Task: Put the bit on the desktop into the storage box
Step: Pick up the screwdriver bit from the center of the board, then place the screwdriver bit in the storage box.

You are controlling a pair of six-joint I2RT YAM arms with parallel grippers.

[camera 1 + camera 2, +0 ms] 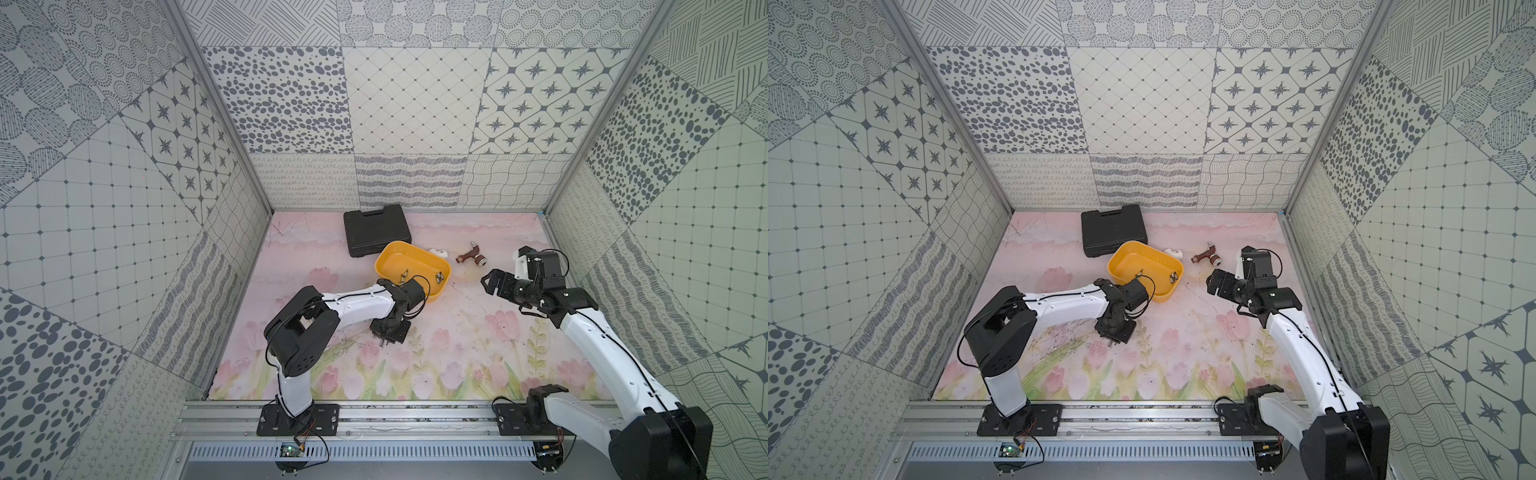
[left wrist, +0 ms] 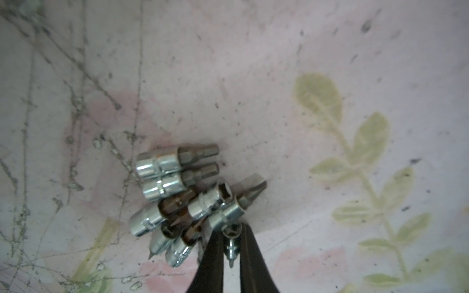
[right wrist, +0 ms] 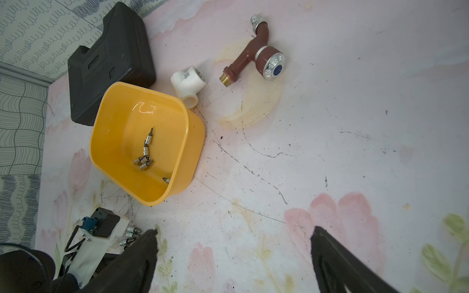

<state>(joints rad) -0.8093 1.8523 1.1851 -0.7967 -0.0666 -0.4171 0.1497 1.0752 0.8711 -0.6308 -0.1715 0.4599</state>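
Left wrist view pretty much tells it: the left fingers (image 2: 213, 253) are pinched together on one bit (image 2: 231, 247). It sits lengthwise in the slot between them, long axis running the same way as the fingers rather than across. Right past the fingertips is the heap of bits (image 2: 175, 192) on the counter (image 2: 330, 63), mostly off to one side of the tips. The nearest one looks like it's touching the held bit, so I'd guess a straight lift could drag a neighbour along. In both top views the left arm is folded over with the wrist bent hard down and the fingers pointing at the counter. The storage box (image 1: 409, 259) is just beyond the back of that wrist, away from the fingertips, so the move looks like up, then back over the near rim. Other bits (image 3: 144, 157) lie in the box. The right fingers (image 3: 137, 258) are spread wide with nothing between them, hovering near the brown tap (image 3: 253, 58) and well apart from the heap, so the left arm is clearly the nearer one.
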